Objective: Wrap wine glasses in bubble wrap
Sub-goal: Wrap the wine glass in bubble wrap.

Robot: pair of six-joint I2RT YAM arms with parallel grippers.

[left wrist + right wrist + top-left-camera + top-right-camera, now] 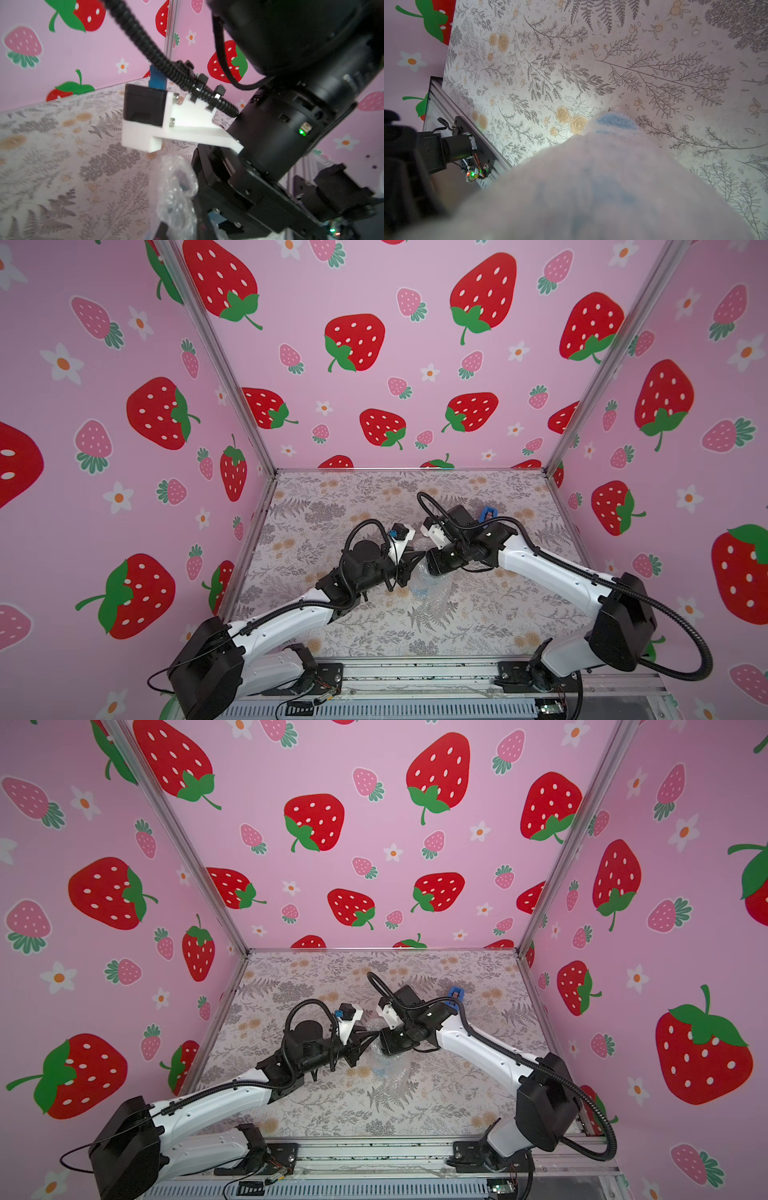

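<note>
The light blue goblet (419, 592) is held up above the middle of the floral table (332, 510), already bundled loosely in the bubble wrap (436, 593). It hangs directly under the spot where the two arms meet. The right gripper (430, 568) is clamped on the wrapped goblet. In its wrist view the bundle runs straight out from the jaws, with one blue end (616, 122) showing through the film. The left gripper (415, 559) tapers to a point in both top views and seems to be pinched on a loose fold of wrap, though the film hides the contact itself. The blue tape dispenser (489, 514) stands well apart, behind the right arm.

The goblet looks light and stiff, so it is unlikely to break, but it will roll on its tapered bowl. The wrap is soft, springy and slick, and will probably unfurl once let go. The bowl is best held through the film, and the wrap by a free edge.
</note>
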